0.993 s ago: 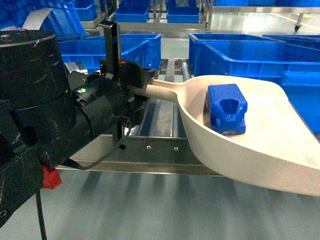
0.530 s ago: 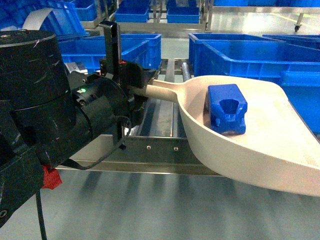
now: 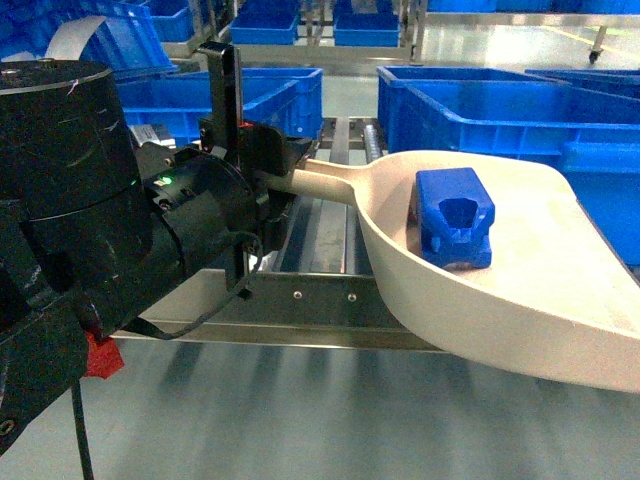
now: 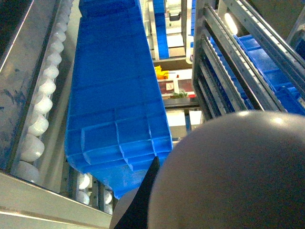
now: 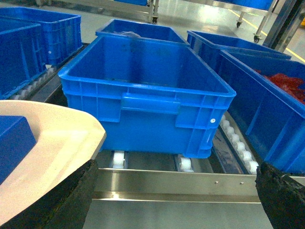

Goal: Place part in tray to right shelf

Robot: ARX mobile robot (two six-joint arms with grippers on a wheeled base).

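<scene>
Nothing has shifted noticeably since the earlier head frames: the tray and the part hold the same positions. Head view: the left gripper, a black assembly at the end of the large dark left arm, is clamped on the end of the tray's long flat handle, so its jaws are holding the tray in the air in front of a metal roller shelf. The pale beige scoop extends to the right with its wide mouth running out of frame at the lower right. The bright-blue part lies inside the scoop, near the handle end, its recessed face turned toward the camera. Large blue crates stand on the rollers behind the tray. Left wrist view: a rounded grey shape fills the lower right; beyond it lie a blue crate and a row of white rollers. Right wrist view: the tray's rim and a corner of the part appear at the lower left, in front of an empty blue crate on rollers; two dark fingertips of the right gripper stand far apart at the bottom corners, the jaws wide with nothing between them.
</scene>
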